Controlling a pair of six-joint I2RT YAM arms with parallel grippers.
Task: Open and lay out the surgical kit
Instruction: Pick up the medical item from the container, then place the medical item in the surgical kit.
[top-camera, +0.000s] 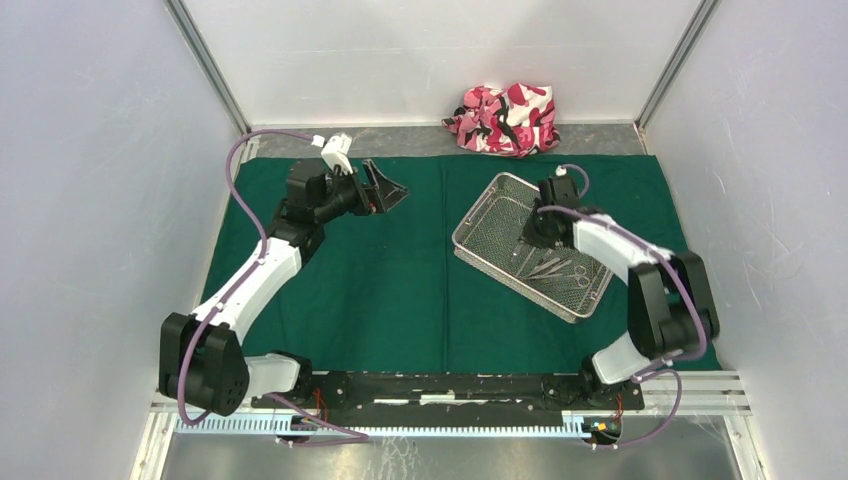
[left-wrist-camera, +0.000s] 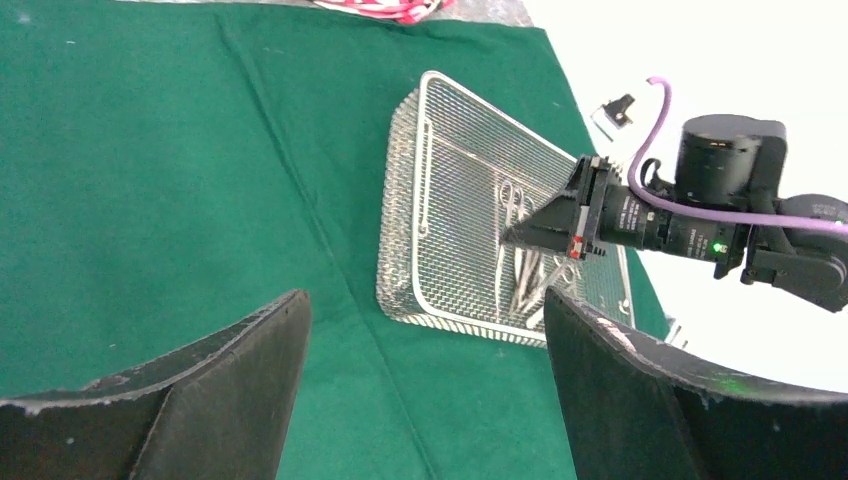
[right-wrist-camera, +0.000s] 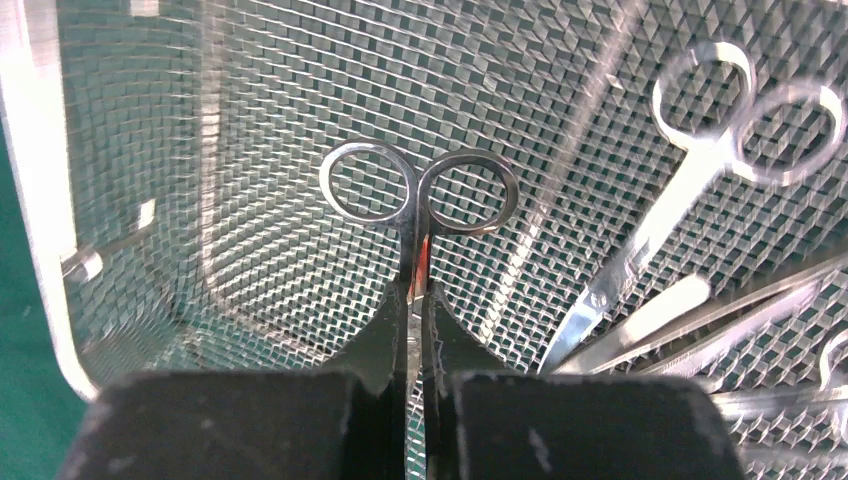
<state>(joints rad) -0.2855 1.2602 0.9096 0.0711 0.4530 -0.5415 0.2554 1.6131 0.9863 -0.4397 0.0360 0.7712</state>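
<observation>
Right gripper (right-wrist-camera: 415, 292) pinches ring-handled instrument (right-wrist-camera: 409, 235) inside mesh tray (right-wrist-camera: 35, 200).

Bright, even light, soft shadows; mesh tray (right-wrist-camera: 250, 80) glints, right-hand instruments (right-wrist-camera: 712, 152) blurred.

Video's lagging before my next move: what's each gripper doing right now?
Left gripper: open, holding nothing, above the green cloth.
Right gripper: shut on a ring-handled instrument inside the mesh tray.

Plain white walls (top-camera: 90, 150) enclose a grey metal table (top-camera: 400, 140).
</observation>
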